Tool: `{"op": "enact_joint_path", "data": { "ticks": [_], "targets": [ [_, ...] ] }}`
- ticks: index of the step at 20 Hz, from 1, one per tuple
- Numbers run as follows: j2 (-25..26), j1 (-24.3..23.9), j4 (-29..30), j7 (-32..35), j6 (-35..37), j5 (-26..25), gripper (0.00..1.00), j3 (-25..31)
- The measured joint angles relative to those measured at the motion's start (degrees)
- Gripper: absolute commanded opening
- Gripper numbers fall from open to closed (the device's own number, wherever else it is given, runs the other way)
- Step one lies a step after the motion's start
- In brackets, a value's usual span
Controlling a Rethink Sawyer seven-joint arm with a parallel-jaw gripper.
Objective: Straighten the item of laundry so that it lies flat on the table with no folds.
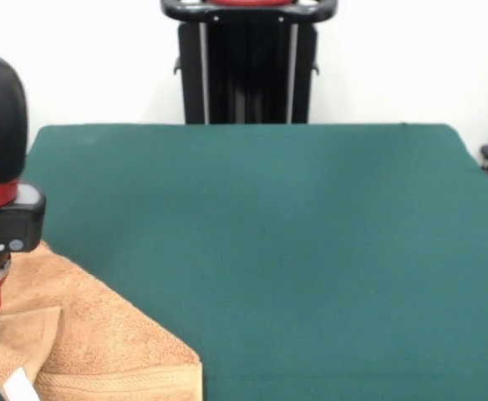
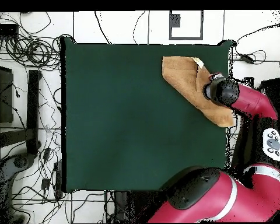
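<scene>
Green felt covers the whole table (image 1: 294, 242), plain white wall behind it, and from above you can see a mess of cables (image 2: 25, 46) sprawled over the floor on one side. Most of the tabletop is just bare cloth.

So the orange-tan towel (image 1: 102, 334) is shoved way off into one corner of the table, right up against the edges. It's sitting at an angle rather than square to the table, and it's definitely not flat. One corner is flipped back over itself, you can see the doubled layer in the front view with the little white tag (image 1: 18, 384) poking out next to it. A woven band runs along the edge nearest the front camera.

Red and black arm (image 2: 224, 195) curls round from the base and ends up directly over the towel, with the black wrist end (image 2: 221, 91) hanging right above the folded part. From the front it's a big black and red chunk at the side of the shot. Honestly can't tell what the gripper is doing, the wrist blocks it from both angles.
</scene>
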Motion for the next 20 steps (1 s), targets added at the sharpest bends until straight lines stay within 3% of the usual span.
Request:
{"op": "enact_joint_path", "data": {
  "ticks": [7, 20],
  "targets": [
    [0.3, 3.1, 0.2, 0.0, -9.4, -6.1, 0.0, -1.8],
    [0.3, 3.1, 0.5, 0.0, -10.2, -6.9, 0.0, -1.9]
  ]
}}
